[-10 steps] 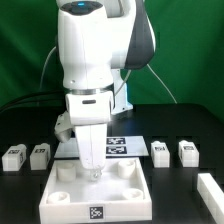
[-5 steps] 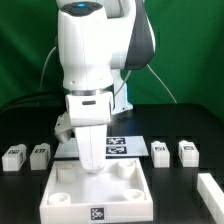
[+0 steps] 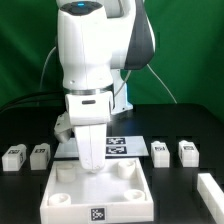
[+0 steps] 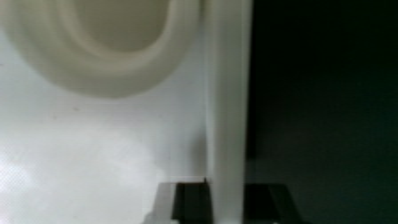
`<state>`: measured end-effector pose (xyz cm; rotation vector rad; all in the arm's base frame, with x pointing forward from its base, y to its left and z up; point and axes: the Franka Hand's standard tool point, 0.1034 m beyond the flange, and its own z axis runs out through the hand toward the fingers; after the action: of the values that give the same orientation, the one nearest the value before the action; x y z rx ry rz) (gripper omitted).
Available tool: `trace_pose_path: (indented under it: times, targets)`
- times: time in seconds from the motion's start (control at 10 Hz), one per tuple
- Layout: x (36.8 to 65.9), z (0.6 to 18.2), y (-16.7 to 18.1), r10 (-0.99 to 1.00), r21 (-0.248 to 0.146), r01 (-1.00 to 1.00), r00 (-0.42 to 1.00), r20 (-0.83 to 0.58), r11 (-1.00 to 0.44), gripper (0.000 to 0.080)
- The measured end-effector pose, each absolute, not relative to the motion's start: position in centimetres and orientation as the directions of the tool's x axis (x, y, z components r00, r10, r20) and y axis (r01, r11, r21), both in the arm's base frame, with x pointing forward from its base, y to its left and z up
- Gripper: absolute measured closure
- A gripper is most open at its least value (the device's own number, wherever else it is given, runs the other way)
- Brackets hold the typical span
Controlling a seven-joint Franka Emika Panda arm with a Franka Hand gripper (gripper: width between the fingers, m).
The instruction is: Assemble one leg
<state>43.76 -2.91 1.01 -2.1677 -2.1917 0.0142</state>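
The white square panel (image 3: 70, 208) with round corner sockets lies flat at the front centre of the black table. My gripper (image 3: 92, 166) stands straight down at its far rim. In the wrist view the gripper (image 4: 224, 205) has one dark finger on each side of the panel's (image 4: 89, 130) upright edge, and both touch it. A round socket (image 4: 107, 40) shows beside the edge. Four small white legs with tags lie apart from the gripper. Two are at the exterior view's left (image 3: 13, 156) (image 3: 39, 155) and two at its right (image 3: 160, 151) (image 3: 187, 151).
The marker board (image 3: 122, 147) lies behind the panel, partly hidden by my arm. A long white bar (image 3: 210, 190) lies at the front of the exterior view's right. A green backdrop closes the back.
My fingertips have closed on the panel's far rim since one second ago. The panel and the legs have not moved.
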Motion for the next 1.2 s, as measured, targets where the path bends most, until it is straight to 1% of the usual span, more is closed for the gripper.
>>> trace_pose_path:
  times: [0.1, 0.2, 0.6, 0.7, 1.0, 1.2]
  targets:
    - [43.9, 1.0, -2.8, 0.999, -0.047, 0.999, -0.008, 0.036, 0.01, 0.0741]
    - [44.6, 1.0, -2.0, 0.999, -0.039, 0.999, -0.004, 0.042, 0.006, 0.0741]
    - [48.9, 1.0, 3.0, 0.996, 0.009, 1.0, 0.019, 0.087, -0.02, 0.0741]
    - [49.6, 1.0, 4.1, 0.995, 0.012, 1.0, 0.026, 0.097, -0.027, 0.0741]
    - [49.5, 1.0, 6.6, 0.994, 0.006, 0.999, 0.034, 0.107, -0.035, 0.0741]
    - [49.6, 1.0, 6.5, 0.993, 0.011, 0.999, 0.039, 0.11, -0.041, 0.0741]
